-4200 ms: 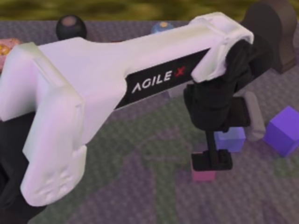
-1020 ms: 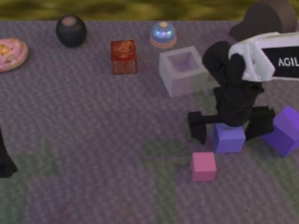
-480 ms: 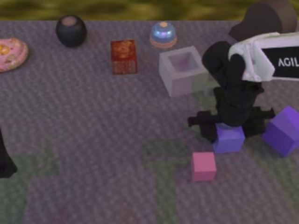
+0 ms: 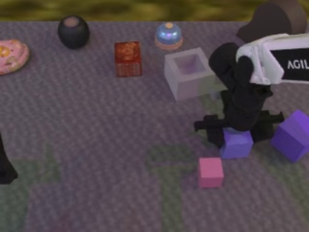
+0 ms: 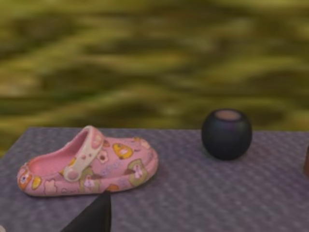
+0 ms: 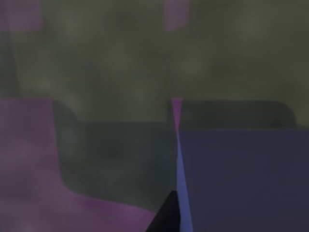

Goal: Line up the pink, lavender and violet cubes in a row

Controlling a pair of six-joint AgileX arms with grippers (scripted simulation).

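My right end effector (image 4: 237, 131) clamped on the lavender cube (image 4: 236, 144), violet cube (image 4: 292, 136) just right, pink cube (image 4: 211, 172) near, my left arm (image 4: 5, 166) parked at worktop's left edge

Rendered sim tabletop (image 4: 96, 121); woven purple-green mat, blurred olive backdrop, random props, e.g. clog (image 5: 87, 162).

Dim, even, diffuse lighting throughout, with no glare and only faint contact shadows; soft blur overall, heaviest in the right wrist view, where the lavender cube (image 6: 241, 179) fills the 4 o'clock area.
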